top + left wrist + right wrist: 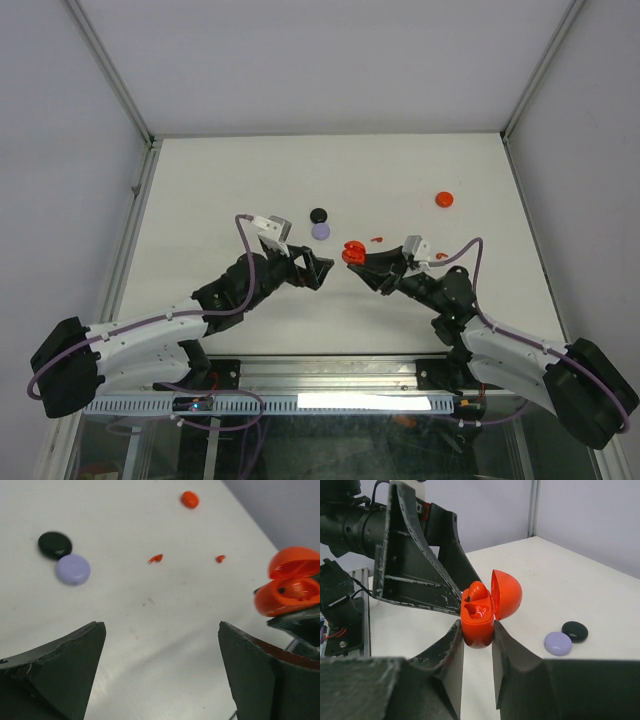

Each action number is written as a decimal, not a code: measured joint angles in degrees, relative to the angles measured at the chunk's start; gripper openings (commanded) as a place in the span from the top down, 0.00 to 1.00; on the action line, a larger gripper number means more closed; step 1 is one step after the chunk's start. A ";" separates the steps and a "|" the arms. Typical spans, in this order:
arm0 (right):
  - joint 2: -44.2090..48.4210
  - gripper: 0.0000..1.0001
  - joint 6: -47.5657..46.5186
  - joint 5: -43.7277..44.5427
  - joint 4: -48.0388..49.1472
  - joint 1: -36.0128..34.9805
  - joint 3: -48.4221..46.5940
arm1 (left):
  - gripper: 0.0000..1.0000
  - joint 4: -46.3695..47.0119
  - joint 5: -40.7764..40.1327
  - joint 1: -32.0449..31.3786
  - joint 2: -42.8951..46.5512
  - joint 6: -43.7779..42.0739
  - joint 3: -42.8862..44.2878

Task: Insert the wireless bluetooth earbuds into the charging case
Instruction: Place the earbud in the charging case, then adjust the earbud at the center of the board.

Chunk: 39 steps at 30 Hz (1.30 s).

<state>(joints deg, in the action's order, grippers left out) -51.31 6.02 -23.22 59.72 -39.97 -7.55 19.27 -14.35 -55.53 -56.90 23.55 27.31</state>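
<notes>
Right wrist view: right hand [477, 645] clamps the open glossy orange charging case [482, 612], one earbud seated; left hand [162, 672] spread empty, two small orange earbuds [155, 558] left on the desk.

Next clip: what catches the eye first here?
The open red charging case, pinched between the right gripper fingers above the table's middle, lid up, with a red earbud seated inside. The left gripper is wide open and empty just beside it. Behind them sit a black disc touching a lavender disc, and a red disc far right.
</notes>
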 measured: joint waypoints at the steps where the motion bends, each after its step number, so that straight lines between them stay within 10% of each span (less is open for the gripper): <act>1: -0.57 1.00 -0.02 0.24 -0.02 0.00 0.00 | 0.01 -2.58 -1.29 0.02 -0.35 0.68 0.33; 19: -6.01 1.00 0.07 1.31 0.04 0.00 0.00 | 0.08 -41.22 -11.23 21.07 2.99 20.37 2.34; 39: -6.54 1.00 0.13 1.33 0.02 0.00 0.00 | 0.11 -52.06 -7.89 32.06 -18.03 22.08 8.70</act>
<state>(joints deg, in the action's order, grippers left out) -57.84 6.15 -21.89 59.75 -39.97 -7.55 -32.80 -22.24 -23.46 -74.94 45.63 36.01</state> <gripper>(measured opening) 0.262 0.903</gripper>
